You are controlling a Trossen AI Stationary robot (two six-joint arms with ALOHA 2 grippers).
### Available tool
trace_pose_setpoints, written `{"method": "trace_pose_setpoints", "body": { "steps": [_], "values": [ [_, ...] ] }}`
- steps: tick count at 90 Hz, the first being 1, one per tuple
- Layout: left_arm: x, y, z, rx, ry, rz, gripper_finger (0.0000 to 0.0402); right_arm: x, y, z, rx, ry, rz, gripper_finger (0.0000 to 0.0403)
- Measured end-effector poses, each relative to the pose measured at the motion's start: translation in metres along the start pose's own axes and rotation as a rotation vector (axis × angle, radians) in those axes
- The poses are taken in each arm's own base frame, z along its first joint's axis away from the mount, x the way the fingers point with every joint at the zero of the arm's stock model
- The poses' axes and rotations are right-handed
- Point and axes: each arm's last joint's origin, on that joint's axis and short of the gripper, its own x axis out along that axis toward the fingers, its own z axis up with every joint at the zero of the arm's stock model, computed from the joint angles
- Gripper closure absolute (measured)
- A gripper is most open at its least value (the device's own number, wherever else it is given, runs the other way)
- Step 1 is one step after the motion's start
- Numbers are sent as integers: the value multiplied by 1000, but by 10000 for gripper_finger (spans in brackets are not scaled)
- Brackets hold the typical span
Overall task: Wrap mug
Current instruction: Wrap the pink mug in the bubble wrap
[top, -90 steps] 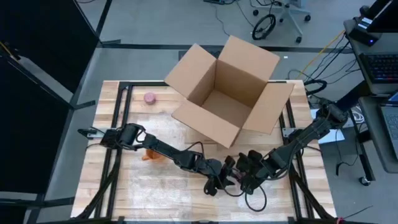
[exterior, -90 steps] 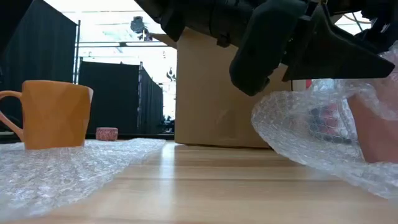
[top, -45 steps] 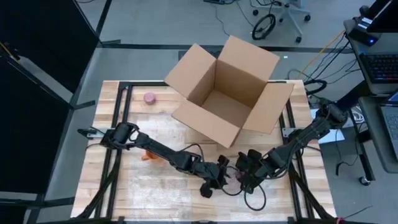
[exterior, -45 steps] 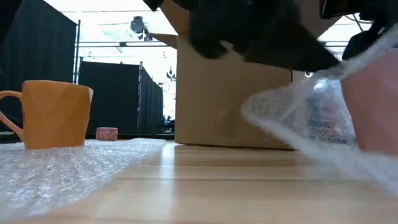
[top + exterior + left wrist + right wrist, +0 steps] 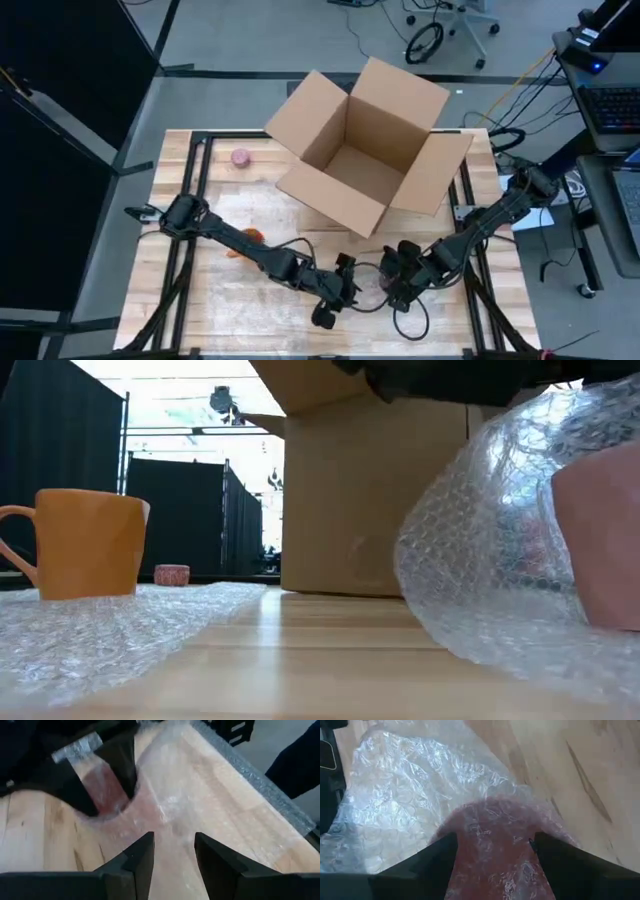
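Near the desk's front edge, the right hand (image 5: 492,865) pinches the pink mug (image 5: 495,835) under bubble wrap (image 5: 415,785); the left hand (image 5: 174,852), fingers spread, straddles the wrap.

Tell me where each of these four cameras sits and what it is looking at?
High view: overhead, straight down on the open cardboard box and both dark arms.
Low view: at tabletop height, facing the orange mug and clear bubble wrap.
Left wrist view: past the left gripper at the wrap.
Right wrist view: past the right gripper at the wrapped pink mug, shared with the low view.
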Motion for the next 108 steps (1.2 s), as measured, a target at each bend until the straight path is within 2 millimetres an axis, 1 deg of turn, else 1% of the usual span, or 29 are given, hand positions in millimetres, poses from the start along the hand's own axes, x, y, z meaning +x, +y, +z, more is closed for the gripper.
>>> {"method": "trace_pose_setpoints", "body": {
  "steps": [17, 28, 45, 59, 108],
  "values": [
    [-3, -17, 1, -35, 9, -2, 270, 0, 1, -1, -38, 52, 43, 145],
    [-4, -21, 3, -30, 0, 33, 270, 0, 2, -1, -37, 50, 47, 145],
    [-4, -20, 3, -57, 3, 42, 270, 0, 4, 0, -32, 33, 66, 145],
    [-3, -16, 2, -62, 4, 48, 270, 0, 4, 0, -64, 34, 66, 145],
    [-4, -16, 3, -62, 2, 49, 270, 0, 3, 0, -74, 39, 58, 145]
  ]
}}
